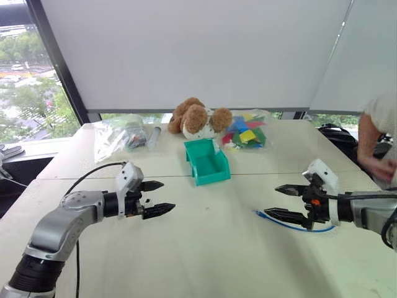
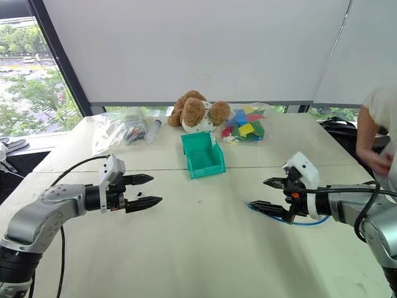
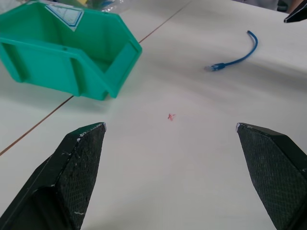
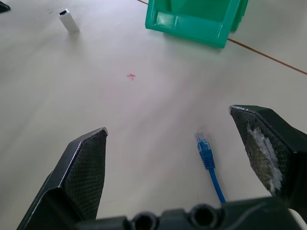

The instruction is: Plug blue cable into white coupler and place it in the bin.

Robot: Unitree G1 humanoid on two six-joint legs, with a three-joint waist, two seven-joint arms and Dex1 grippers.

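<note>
Both grippers hang over the table (image 1: 205, 248) with jaws spread wide and nothing in them. The left gripper (image 1: 154, 198) sits out on the left, the right gripper (image 1: 286, 202) on the right, tips pointing at each other. The cable (image 1: 291, 225) lies loose on the table just under the right gripper, its plug end (image 4: 203, 146) poking out toward the middle. The coupler (image 4: 68, 20) stands on its own near the left gripper, well apart from the cable. The bin (image 1: 207, 161) sits further back, just in front of a plush toy (image 1: 197, 117).
</note>
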